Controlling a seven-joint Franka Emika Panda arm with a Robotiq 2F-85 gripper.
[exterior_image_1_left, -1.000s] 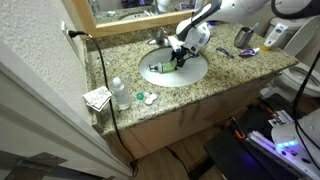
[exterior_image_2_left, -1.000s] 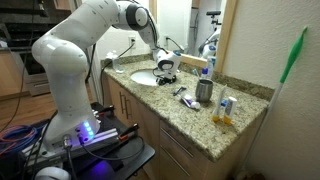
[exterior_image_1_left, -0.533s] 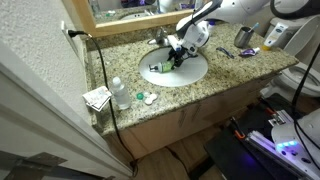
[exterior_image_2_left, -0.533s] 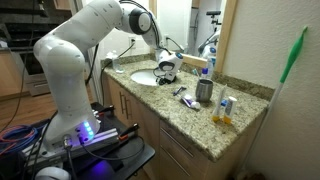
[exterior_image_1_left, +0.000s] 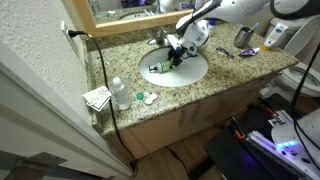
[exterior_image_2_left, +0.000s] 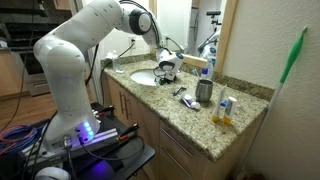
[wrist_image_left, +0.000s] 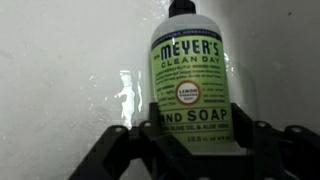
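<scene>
A green-labelled hand soap bottle (wrist_image_left: 190, 80) with a black pump top lies in the white sink basin (exterior_image_1_left: 190, 75), filling the middle of the wrist view. My gripper (wrist_image_left: 195, 125) straddles its lower body. The black fingers (wrist_image_left: 148, 128) press against both sides of the label, so the jaws are shut on the bottle. In both exterior views the gripper (exterior_image_1_left: 178, 55) (exterior_image_2_left: 167, 68) reaches down into the sink (exterior_image_2_left: 145, 77). The bottle is mostly hidden behind the gripper only in the second.
On the granite counter are a faucet (exterior_image_1_left: 160, 38), a small clear bottle (exterior_image_1_left: 119, 93), folded paper (exterior_image_1_left: 97, 97), a metal cup (exterior_image_2_left: 204, 91), a toothbrush (exterior_image_1_left: 222, 52) and a small bottle (exterior_image_2_left: 224, 107). A black cable (exterior_image_1_left: 105, 80) hangs over the counter edge.
The fingers have drawn in from wide open onto the soap bottle's sides. The arm has barely moved.
</scene>
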